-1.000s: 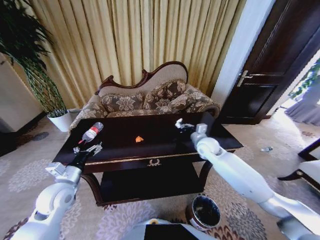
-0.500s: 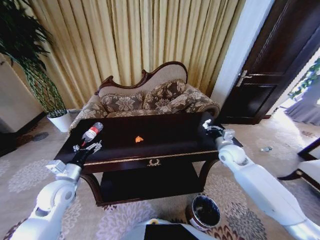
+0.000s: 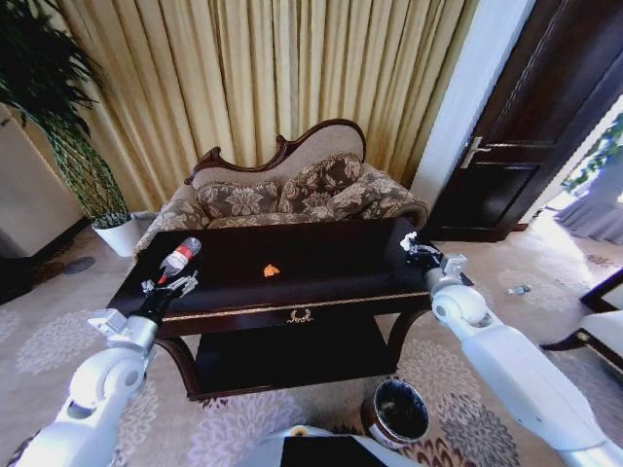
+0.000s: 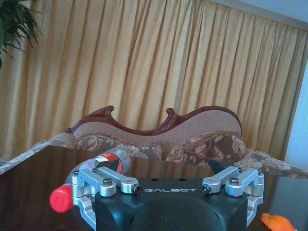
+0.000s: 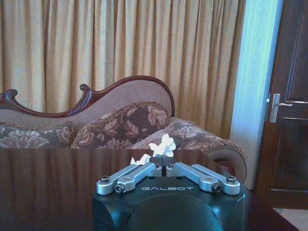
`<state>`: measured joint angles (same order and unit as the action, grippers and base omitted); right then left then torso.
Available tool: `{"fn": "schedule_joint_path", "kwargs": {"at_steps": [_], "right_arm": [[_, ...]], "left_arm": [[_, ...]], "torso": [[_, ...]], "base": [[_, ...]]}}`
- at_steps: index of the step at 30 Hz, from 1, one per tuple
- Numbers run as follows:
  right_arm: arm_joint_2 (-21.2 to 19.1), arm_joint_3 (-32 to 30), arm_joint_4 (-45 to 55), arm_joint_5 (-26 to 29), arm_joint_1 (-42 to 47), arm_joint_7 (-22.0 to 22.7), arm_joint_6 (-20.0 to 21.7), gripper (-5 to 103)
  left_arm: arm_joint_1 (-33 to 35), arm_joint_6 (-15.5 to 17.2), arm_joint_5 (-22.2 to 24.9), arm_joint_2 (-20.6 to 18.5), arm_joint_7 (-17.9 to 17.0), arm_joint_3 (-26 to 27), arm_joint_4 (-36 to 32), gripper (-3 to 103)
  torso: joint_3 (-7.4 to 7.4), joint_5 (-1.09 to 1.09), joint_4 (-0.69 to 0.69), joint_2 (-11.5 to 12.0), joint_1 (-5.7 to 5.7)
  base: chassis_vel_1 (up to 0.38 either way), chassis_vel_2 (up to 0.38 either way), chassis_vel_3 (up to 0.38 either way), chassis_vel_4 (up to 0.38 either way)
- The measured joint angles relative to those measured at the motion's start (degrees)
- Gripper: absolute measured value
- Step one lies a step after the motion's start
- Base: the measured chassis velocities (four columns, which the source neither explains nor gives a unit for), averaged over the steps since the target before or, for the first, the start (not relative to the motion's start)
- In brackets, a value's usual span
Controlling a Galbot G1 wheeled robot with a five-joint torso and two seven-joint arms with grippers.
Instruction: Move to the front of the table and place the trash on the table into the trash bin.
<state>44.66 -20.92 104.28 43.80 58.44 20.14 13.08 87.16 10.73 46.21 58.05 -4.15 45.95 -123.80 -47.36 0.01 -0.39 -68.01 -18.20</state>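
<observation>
The long dark table (image 3: 331, 265) stands in front of me. A clear bottle (image 3: 180, 257) with a red label lies at its left end, and an orange scrap (image 3: 272, 270) rests near the middle. My left gripper (image 3: 168, 289) hovers open just short of the bottle (image 4: 98, 166), whose red cap (image 4: 61, 198) points toward it; the orange scrap (image 4: 276, 223) lies off to one side. My right gripper (image 3: 415, 247) is at the table's right end, shut on a white scrap (image 5: 162, 145), which sticks out past its fingertips. The dark round trash bin (image 3: 397, 413) stands on the carpet, front right of the table.
A carved floral sofa (image 3: 287, 193) stands behind the table before gold curtains. A white plant pot (image 3: 119, 233) stands at the far left, a dark door (image 3: 531, 117) at the right. A chair (image 3: 594, 331) and a small item on the floor (image 3: 519, 290) are at the right.
My right arm has swung from right of the table's middle to its right end, carrying the white scrap. The left gripper has barely moved.
</observation>
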Motion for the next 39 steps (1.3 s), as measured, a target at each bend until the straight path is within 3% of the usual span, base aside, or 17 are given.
{"fn": "schedule_joint_path", "kwargs": {"at_steps": [39], "right_arm": [[0.88, -1.61, 0.69, -1.26, 2.78, -1.7, -1.53, 0]], "left_arm": [[1.02, 0.27, -0.58, 0.96, -0.05, 0.01, -1.32, 100]], "torso": [[0.01, 0.0, 0.0, -0.01, 0.01]], "base": [[0.103, -0.107, -0.107, 0.104]]}}
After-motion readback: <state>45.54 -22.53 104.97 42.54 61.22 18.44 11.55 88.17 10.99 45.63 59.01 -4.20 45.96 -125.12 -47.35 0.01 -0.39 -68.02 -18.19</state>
